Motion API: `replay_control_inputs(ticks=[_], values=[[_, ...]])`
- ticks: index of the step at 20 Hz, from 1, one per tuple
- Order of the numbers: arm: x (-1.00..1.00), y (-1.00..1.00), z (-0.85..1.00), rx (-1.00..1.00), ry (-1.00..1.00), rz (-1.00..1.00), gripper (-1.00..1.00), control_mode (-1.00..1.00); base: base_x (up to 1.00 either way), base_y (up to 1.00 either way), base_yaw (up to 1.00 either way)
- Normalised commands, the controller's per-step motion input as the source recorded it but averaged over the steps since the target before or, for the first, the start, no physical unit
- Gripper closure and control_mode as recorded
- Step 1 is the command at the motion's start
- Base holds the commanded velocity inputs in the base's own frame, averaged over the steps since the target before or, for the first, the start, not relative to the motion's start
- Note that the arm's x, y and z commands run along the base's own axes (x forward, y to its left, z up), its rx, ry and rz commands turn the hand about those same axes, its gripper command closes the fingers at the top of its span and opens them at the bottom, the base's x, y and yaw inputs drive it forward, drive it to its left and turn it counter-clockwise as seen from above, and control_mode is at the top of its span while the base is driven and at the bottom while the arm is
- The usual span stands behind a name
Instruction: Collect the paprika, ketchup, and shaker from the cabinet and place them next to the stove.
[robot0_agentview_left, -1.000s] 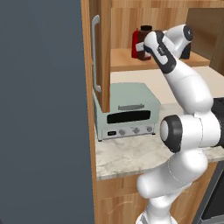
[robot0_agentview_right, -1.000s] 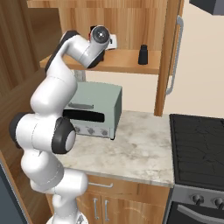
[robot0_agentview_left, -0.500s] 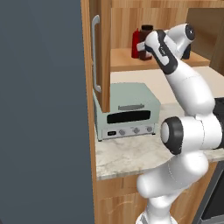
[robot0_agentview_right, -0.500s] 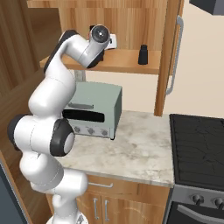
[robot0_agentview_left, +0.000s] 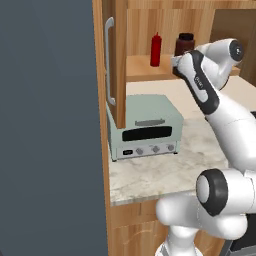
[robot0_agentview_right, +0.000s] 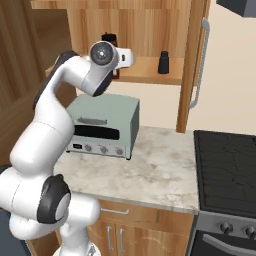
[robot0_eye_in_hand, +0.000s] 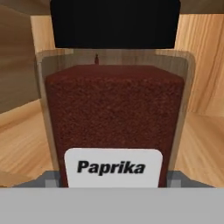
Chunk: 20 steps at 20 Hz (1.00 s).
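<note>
**Arm reached into the cabinet, paprika jar in the hand**

A white robot arm was shown stretched up from the base into an open wooden wall cabinet (robot0_agentview_left: 117, 60). The gripper (robot0_agentview_left: 176, 64) was held at shelf height, gripping the paprika (robot0_eye_in_hand: 113, 118), a squarish jar of dark red powder with a black cap and a white label reading "Paprika". In the hand view the jar was seen very near and upright in the gripper, lifted off the plank shelf. The jaws were already pinching the jar; the fingertips were barely seen at the jar's lower corners.

The task was judged to be at its beginning. Nothing had been set next to the stove (robot0_agentview_right: 227, 170); the marbled counter (robot0_agentview_right: 155, 175) beside it carried only a pale green toaster oven (robot0_agentview_right: 102, 125). Two of the three things were counted on the shelf: one ketchup (robot0_agentview_left: 156, 49), a slim red bottle just left of the jar in the left base view, and one shaker (robot0_agentview_right: 163, 62), small and dark, standing well apart toward the shelf's other end. Two pick-ups and three placings were judged to remain. One cabinet shelf, one toaster oven and one stove were counted.
</note>
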Motion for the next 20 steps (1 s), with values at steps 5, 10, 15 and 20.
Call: replay_control_inputs(ticks=[5,10,15,20], values=[[-0.4,-0.61,-0.17,0.0,0.17,-0.34,1.0,-1.0,0.0,0.0,0.0],[-0.25,-0.77,-0.25,0.02,0.19,-0.17,1.0,-1.0,0.0,0.0,0.0],[-0.2,-0.6,-0.46,0.0,0.2,-0.09,1.0,-1.0,0.0,0.0,0.0],[-0.33,-0.27,-0.59,0.0,0.05,-0.03,1.0,-1.0,0.0,0.0,0.0]])
